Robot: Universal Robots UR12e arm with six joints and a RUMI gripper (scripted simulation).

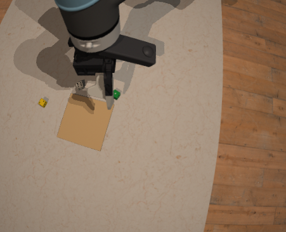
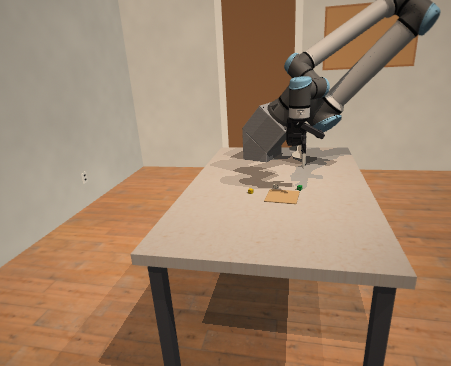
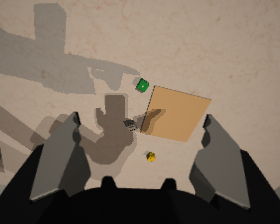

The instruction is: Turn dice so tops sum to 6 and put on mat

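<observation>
A tan mat (image 1: 83, 127) (image 2: 282, 197) (image 3: 178, 116) lies on the table. None of the three dice is on it. A grey die (image 1: 80, 84) (image 2: 276, 187) (image 3: 130, 124) sits just off the mat's far left corner. A green die (image 1: 116, 94) (image 2: 299, 188) (image 3: 142, 85) sits just off its far right corner. A yellow die (image 1: 42, 102) (image 2: 250, 190) (image 3: 151, 157) lies apart to the left. I cannot read their top faces. My gripper (image 2: 301, 156) (image 3: 141, 114) is open and empty. It hangs high above the table behind the mat's far edge.
The arm (image 1: 89, 25) covers the table's back part in the top view. A grey base housing (image 2: 263, 134) stands at the table's far end. The marble table top (image 1: 165, 142) ends at the right over a wooden floor (image 1: 260, 127).
</observation>
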